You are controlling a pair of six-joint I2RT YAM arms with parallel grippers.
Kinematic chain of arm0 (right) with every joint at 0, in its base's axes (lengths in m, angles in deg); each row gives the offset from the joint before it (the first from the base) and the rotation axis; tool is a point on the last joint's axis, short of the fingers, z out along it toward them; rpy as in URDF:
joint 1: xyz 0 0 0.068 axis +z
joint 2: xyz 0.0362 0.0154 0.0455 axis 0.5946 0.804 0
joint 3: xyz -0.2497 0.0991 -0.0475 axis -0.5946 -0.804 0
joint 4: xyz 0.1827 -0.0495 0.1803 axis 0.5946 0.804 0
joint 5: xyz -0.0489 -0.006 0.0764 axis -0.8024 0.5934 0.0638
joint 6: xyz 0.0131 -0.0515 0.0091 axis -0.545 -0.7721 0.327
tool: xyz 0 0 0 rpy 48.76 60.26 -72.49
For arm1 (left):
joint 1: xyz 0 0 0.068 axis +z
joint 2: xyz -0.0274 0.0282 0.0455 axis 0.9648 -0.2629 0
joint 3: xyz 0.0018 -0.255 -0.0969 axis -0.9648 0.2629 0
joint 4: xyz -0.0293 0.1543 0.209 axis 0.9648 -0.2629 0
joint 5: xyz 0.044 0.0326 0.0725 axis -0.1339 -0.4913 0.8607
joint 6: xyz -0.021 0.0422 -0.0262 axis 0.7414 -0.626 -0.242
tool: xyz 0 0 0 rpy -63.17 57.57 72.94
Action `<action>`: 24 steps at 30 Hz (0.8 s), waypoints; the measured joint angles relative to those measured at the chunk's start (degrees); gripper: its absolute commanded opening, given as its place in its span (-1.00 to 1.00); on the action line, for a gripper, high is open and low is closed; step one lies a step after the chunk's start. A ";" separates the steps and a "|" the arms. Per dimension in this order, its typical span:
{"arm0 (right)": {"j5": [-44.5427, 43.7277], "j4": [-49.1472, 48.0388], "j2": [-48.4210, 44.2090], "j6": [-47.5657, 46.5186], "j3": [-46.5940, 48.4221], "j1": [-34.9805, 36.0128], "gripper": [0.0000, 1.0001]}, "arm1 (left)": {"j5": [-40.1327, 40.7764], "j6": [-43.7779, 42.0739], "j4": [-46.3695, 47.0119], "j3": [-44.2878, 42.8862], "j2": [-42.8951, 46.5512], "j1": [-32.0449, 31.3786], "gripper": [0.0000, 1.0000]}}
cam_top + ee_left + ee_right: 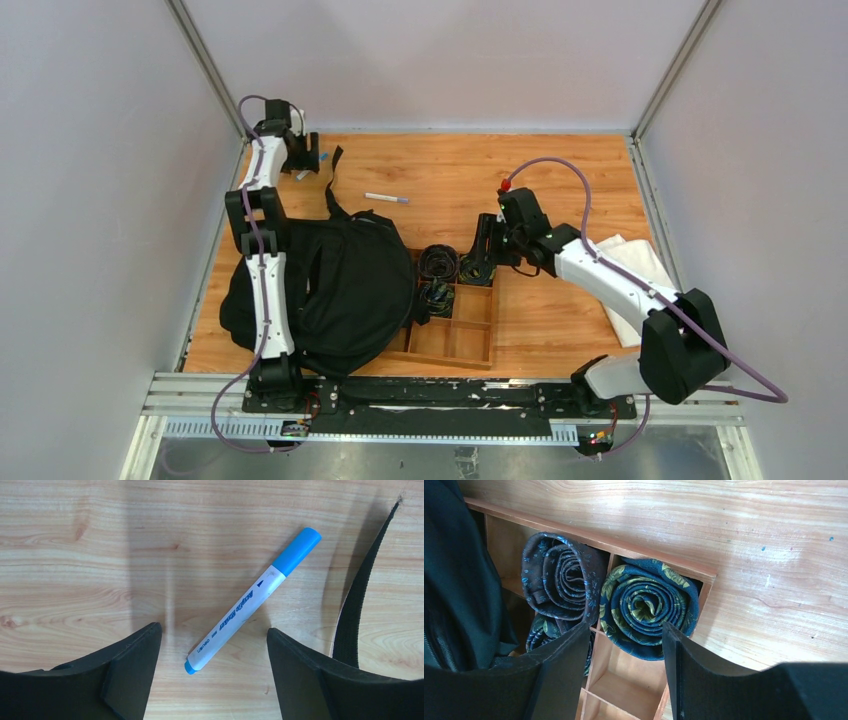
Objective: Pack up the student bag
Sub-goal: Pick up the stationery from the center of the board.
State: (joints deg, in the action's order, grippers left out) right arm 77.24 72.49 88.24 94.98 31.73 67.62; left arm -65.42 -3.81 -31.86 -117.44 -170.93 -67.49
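With the student bag laid near-left on the counter and the left pincer spread empty over the slanted blue marker, the marker may be rolled aside, or the strap snagged, on closing.

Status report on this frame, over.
Left gripper open over marker. Right gripper open over rolled cloth in tray. Bag overlaps tray's left edge; strap beside marker.

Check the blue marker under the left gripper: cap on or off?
On. The marker lies flat on the table with its blue cap seated; the open left gripper hovers over it.
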 measured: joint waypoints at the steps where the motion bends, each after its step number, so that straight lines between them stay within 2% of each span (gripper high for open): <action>1: 0.04 0.02 0.00 0.02 0.09 0.00 0.18 | -0.02 0.11 0.00 0.00 -0.02 0.00 0.47; 5: 0.07 0.00 0.00 0.09 0.59 -0.02 0.18 | 0.52 1.11 -0.20 -0.46 -0.35 -0.07 0.02; 9: 0.09 0.00 0.04 0.35 0.63 -0.02 0.17 | 1.01 2.43 -0.46 -1.20 -0.76 -0.42 -0.30; 14: 0.17 0.00 0.09 1.03 0.70 -0.02 0.14 | 0.94 3.78 -0.61 -1.14 -0.76 -1.09 -0.98; 18: 0.94 0.11 0.09 1.29 0.81 -0.02 0.13 | 0.28 4.26 -0.55 0.20 0.22 -1.62 -1.00; 24: 1.16 1.16 -1.53 1.42 0.94 -0.02 0.13 | -0.66 4.79 -3.32 9.44 7.45 -3.34 -1.00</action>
State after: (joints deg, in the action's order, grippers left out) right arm 78.40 73.65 86.71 96.40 32.67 67.60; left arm -66.07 0.98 -35.18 -108.00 -163.48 -70.83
